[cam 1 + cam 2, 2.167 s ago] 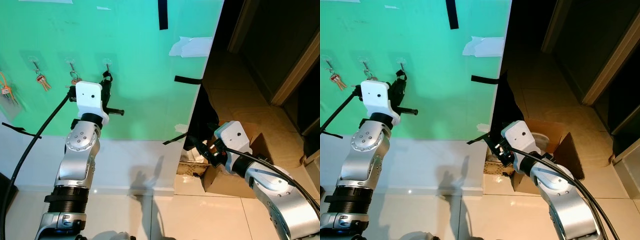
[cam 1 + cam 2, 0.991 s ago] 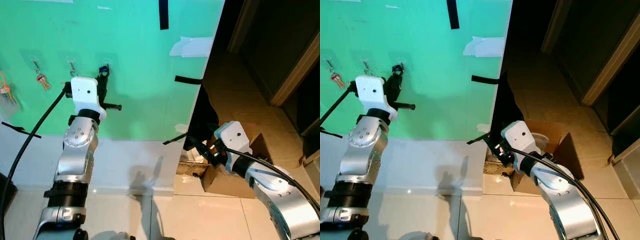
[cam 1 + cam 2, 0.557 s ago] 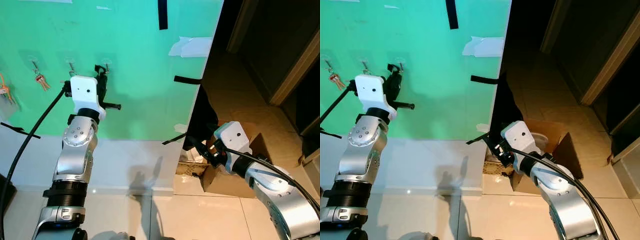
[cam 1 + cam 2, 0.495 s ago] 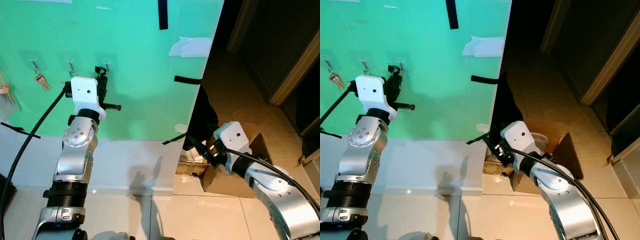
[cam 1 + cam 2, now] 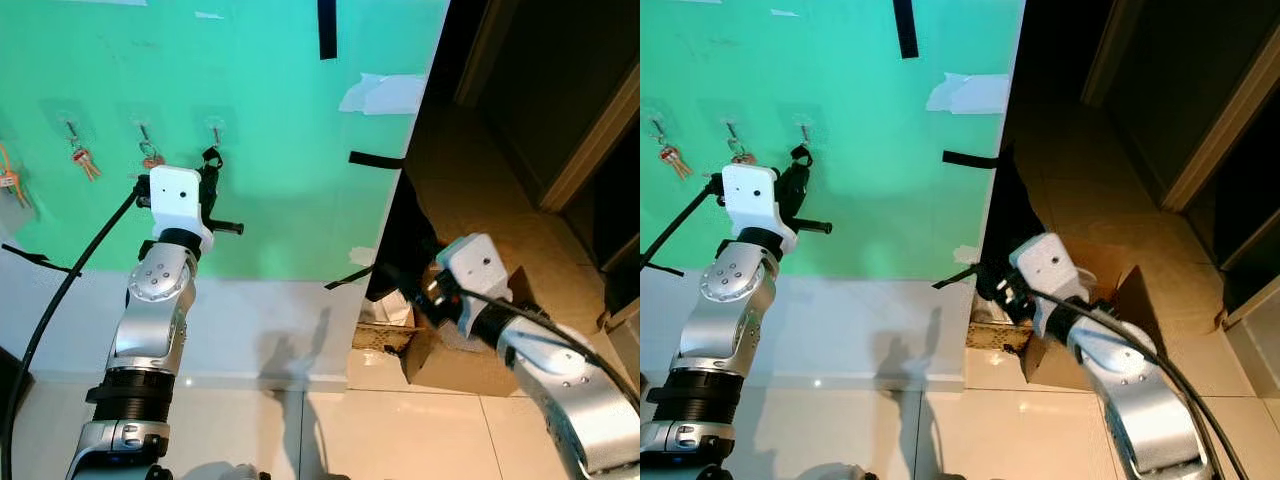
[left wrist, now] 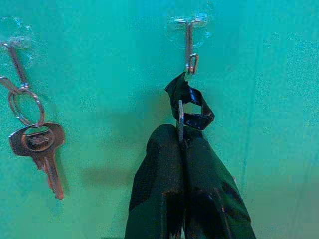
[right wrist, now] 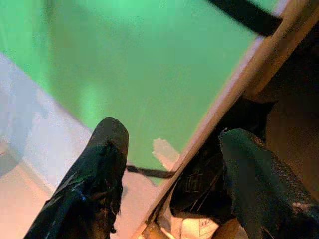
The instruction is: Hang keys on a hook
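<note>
Nearest is the glossy cream tiled floor (image 5: 330, 430), which mirrors the arms' shadows. Above it on the right, the right gripper (image 7: 169, 164) hangs low with its two rounded black fingers (image 7: 102, 164) spread wide apart and nothing between them, beside an open brown cardboard box (image 5: 470, 350) on the floor at the foot of the panel's edge.

Further up on the left, the silver left arm reaches up to the wall. Its left gripper (image 6: 183, 149) has the fingers pressed together, pinching a thin metal key ring with a crumpled black strap loop (image 6: 189, 102). The loop's top sits just beneath the curled tip of the small clear-backed metal hook (image 6: 190, 47); whether it touches or is actually caught on the hook I cannot tell. In the head views the same black loop (image 5: 211, 157) shows just under that hook, above the white wrist housing.

Behind all of it is the flat matte green wall panel (image 5: 280, 180), patched with black tape strips and torn white tape. Along it to the left are more hooks: the next one holds a wire ring with flat brass-coloured keys (image 6: 42, 149) hanging straight down, and farther left another bunch of reddish keys (image 5: 83, 160). Beyond the panel's right edge lies a dim doorway with a wooden frame (image 5: 590, 130).
</note>
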### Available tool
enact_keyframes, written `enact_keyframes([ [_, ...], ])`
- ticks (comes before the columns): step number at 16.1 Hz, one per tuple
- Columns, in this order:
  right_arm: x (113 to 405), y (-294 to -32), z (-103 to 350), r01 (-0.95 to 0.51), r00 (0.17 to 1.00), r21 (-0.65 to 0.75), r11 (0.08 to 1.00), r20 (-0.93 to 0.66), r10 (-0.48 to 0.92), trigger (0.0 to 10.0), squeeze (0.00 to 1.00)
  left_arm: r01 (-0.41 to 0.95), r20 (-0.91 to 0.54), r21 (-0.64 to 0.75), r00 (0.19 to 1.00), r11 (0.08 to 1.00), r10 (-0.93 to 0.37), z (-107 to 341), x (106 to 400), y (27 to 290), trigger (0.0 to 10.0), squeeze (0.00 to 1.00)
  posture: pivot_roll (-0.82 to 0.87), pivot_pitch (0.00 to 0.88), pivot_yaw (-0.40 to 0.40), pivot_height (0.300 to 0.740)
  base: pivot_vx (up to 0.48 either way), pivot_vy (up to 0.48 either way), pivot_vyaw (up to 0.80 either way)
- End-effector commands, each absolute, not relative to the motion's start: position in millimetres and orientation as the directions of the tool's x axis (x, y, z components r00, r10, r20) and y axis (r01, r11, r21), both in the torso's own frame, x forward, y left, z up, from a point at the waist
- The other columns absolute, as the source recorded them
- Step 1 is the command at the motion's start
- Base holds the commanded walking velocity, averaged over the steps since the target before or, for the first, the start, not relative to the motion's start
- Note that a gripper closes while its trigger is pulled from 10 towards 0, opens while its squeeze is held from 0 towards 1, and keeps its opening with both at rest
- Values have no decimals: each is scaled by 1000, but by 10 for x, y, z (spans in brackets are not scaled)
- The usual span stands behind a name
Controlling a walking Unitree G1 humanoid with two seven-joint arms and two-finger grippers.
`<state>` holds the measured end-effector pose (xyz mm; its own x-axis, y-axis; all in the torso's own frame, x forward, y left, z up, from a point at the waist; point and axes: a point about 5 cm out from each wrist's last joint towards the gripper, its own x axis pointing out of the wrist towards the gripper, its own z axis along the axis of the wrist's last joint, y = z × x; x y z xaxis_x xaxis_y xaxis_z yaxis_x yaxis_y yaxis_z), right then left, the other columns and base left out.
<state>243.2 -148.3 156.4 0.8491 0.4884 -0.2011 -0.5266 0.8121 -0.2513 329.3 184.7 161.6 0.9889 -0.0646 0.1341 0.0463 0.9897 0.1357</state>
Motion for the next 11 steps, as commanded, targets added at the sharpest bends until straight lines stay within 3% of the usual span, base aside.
enact_keyframes([
  [1, 2437, -1507, 1615, -518, 855, -252, 818, -182, 485, 10000, 0, 54, 125, 151, 989, 987, -74, 1592, 3289, 1836, 10000, 0, -124, 0, -36, 740, 0, 0, 0],
  [6, 2460, -1521, 1669, -499, 867, -233, 835, -151, 475, 10000, 0, 86, 265, 99, 958, 991, -109, 1769, 3196, 1770, 10000, 0, -125, 0, -35, 740, 0, 0, 0],
  [11, 2450, -1503, 1660, -505, 863, -228, 832, -152, 482, 10000, 0, 106, 297, 108, 945, 989, -134, 1829, 3196, 1736, 10000, 0, -124, 0, -37, 740, 0, 0, 0],
])
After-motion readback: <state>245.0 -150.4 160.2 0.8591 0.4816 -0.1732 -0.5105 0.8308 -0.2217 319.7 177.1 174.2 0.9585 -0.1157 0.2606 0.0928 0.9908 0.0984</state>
